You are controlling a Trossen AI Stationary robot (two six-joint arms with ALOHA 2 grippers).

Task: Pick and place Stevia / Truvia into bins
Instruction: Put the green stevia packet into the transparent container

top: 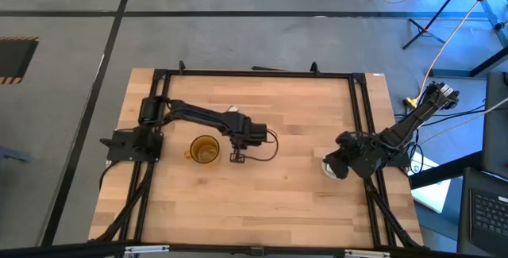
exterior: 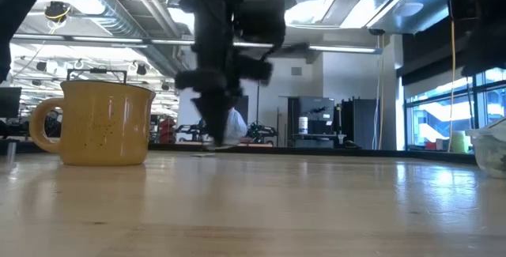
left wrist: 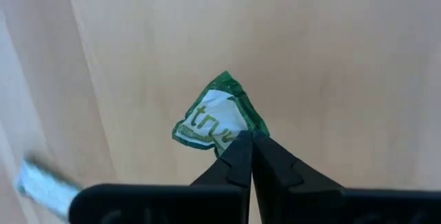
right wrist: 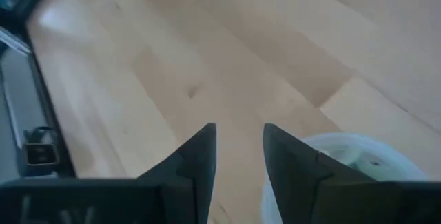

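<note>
Sachet [left wrist: 215, 118] green w/ white panel, green lettering; mug [top: 205, 150] amber, speckled; desk [top: 294, 194] pale wood strips; cup [right wrist: 358, 156] clear.

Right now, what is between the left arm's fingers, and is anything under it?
The left gripper has its fingers shut on a crumpled green-and-white Truvia sachet. Bare wooden table lies around it; the part directly beneath the sachet is covered.

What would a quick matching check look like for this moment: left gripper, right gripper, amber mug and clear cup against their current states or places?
1. left gripper
2. right gripper
3. amber mug
4. clear cup

a. at the table's right edge, under the waiting arm
b. open, holding nothing
c. beside the working gripper, on its left in the high view
d. shut on the Truvia sachet

Pairs: 1-d, 2-b, 3-c, 4-a
</note>
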